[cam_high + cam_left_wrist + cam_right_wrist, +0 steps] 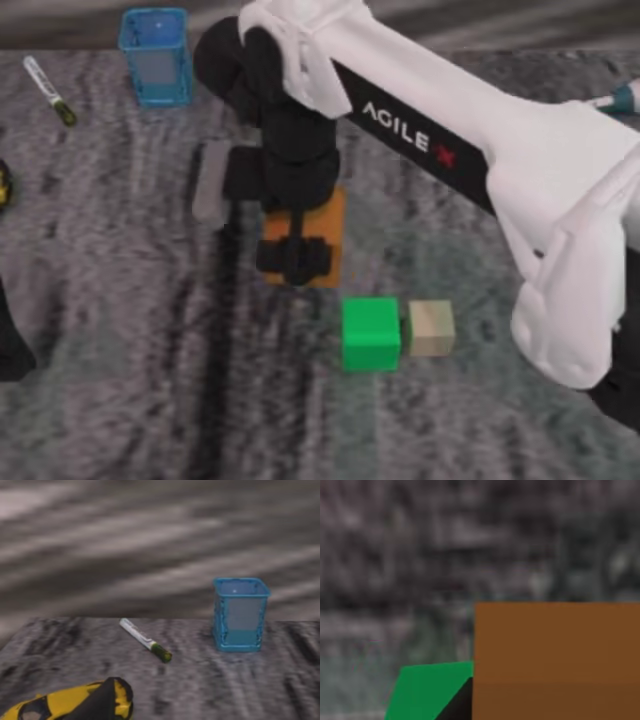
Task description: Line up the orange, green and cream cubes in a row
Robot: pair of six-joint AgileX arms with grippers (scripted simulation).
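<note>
Green cube (370,333) and cream cube (432,328) sit side by side on the bench (120,380), nearly touching, toward the near right in the top view. Orange cube (318,240) lies just behind and left of green, under the right hand (295,258); fingers straddle it, apparently closed on it, lifted or resting unclear. Step in hand: placing orange. Next move likely calls for setting it left of green, in line. Right wrist view shows orange face close, green corner beyond. Left wrist view shows the yellow toy car (75,705); also marker (146,640), blue mesh basket (241,614). Left arm parked far left.
</note>
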